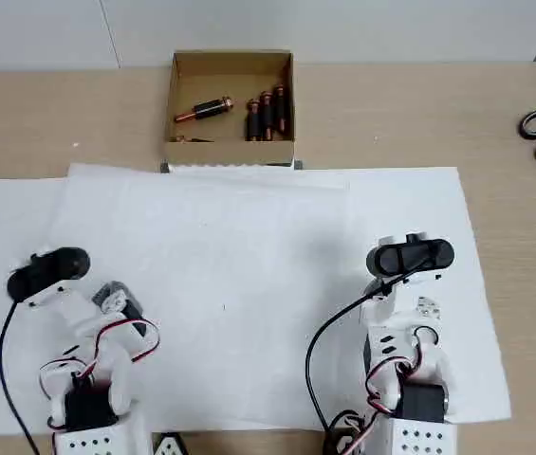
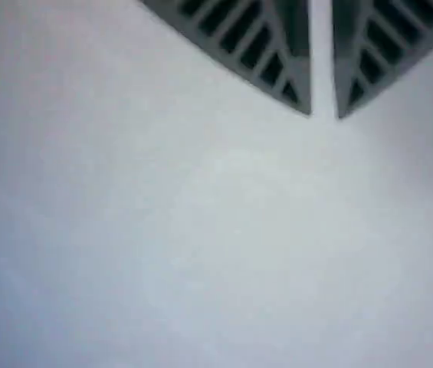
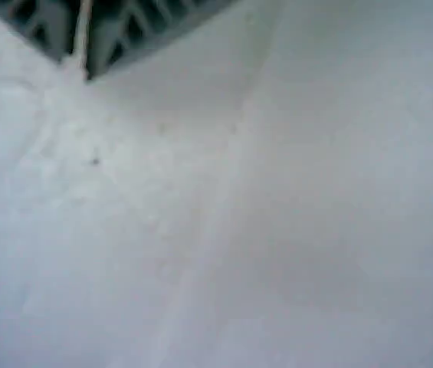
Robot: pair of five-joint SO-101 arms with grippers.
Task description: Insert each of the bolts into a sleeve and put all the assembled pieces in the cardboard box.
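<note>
All five copper-tipped black bolt-and-sleeve pieces [image 1: 267,116] lie inside the shallow brown cardboard box [image 1: 232,152] at the far edge of the wooden table [image 1: 59,114]. Three sit side by side by the box's right wall and two lie near its left, so the job looks finished. That would explain why both arms sit folded at the table's near edge over the white paper sheet [image 1: 249,275]. The left claw [image 2: 322,77] hangs just above the paper, all but closed on nothing. The right claw [image 3: 84,46] is likewise closed and empty.
</note>
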